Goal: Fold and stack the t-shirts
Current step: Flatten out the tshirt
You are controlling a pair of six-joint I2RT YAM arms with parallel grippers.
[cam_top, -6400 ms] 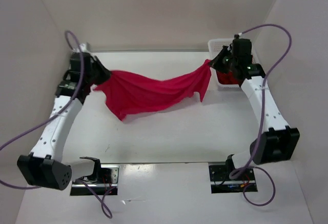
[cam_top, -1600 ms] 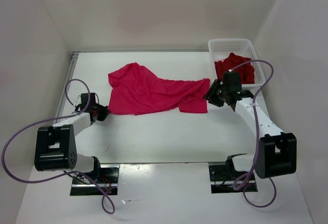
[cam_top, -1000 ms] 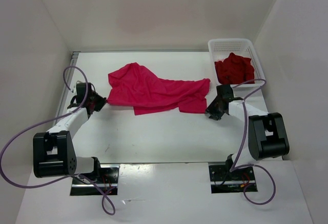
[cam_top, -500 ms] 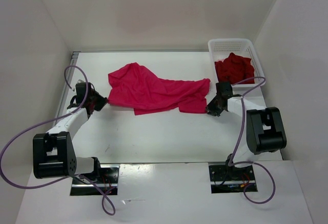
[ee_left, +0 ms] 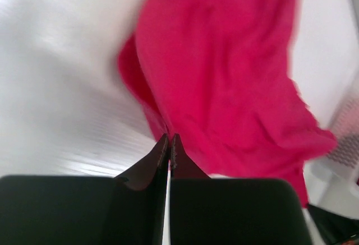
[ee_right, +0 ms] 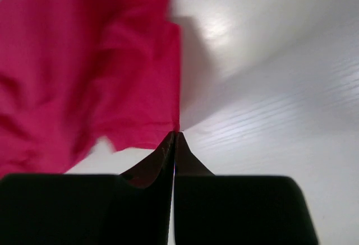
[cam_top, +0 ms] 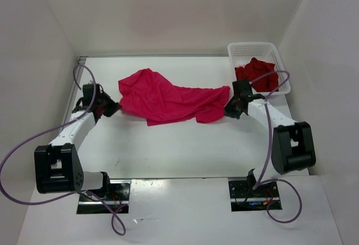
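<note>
Right gripper (cam_top: 229,109): clenched. In the wrist view its fingertips (ee_right: 166,151) meet with no gap, right on the corner of a hem of the magenta-pink t-shirt (cam_top: 168,102), and the cloth appears pinched there. It sits just off the near left corner of the white mesh basket (cam_top: 252,46), close to it but not touching.

Left gripper (cam_top: 110,109): clenched. Its fingertips (ee_left: 162,147) are pressed together at a fold on the shirt's edge, at the end of the garment farthest from the basket. The cloth appears caught between them, though the picture is blurred.

Magenta-pink t-shirt: lies on the table (cam_top: 179,149), spread out and rumpled, not folded. It stretches leftward from the basket. The end nearest the basket stops just short of the basket's left wall. The end away from the basket is broader and bunched.

Dark red t-shirt (cam_top: 257,72): crumpled inside the basket, filling its near half, with white mesh floor showing in the far half.

Both arms lie low, reaching in toward the garment from opposite ends.
</note>
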